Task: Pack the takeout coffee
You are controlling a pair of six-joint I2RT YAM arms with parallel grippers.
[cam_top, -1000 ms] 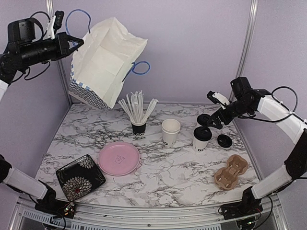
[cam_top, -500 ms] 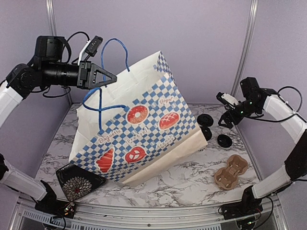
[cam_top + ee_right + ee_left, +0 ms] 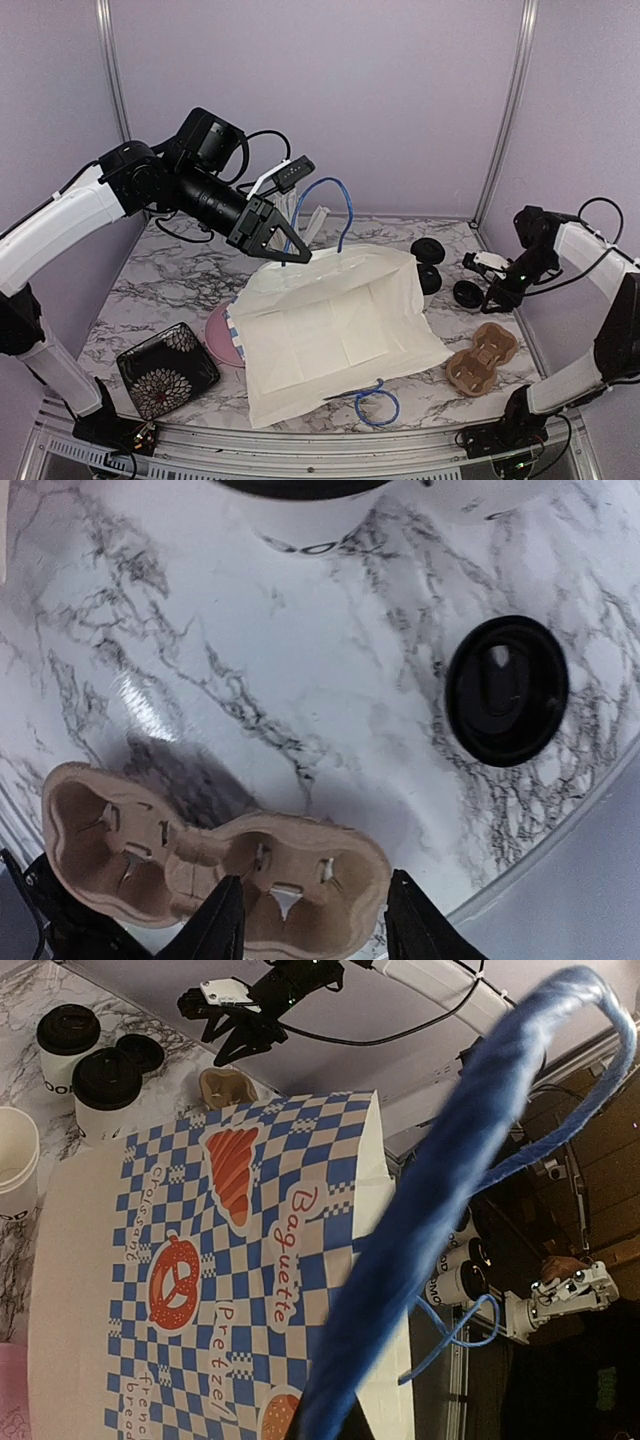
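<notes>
Two takeout coffee cups, white with black lids, stand at the back right (image 3: 429, 264), partly hidden behind the paper bag (image 3: 330, 320); the left wrist view shows both (image 3: 90, 1065). The bag hangs tilted over the middle of the table, its white inside facing the top camera. Its blue rope handle (image 3: 335, 200) runs up into my left gripper (image 3: 285, 240), which is shut on it. My right gripper (image 3: 315, 925) hangs open just above one end of the brown pulp cup carrier (image 3: 220, 880), a finger on each side of it.
A loose black lid (image 3: 467, 293) lies beside the cups. An open lidless white cup (image 3: 15, 1170) stands behind the bag. A pink plate (image 3: 218, 335) pokes out from under the bag's left edge. A black floral dish (image 3: 165, 368) sits front left.
My left arm swung the bag from high at the left down across the table. My right gripper left the cups, moved over the cup carrier, and its jaws narrowed.
</notes>
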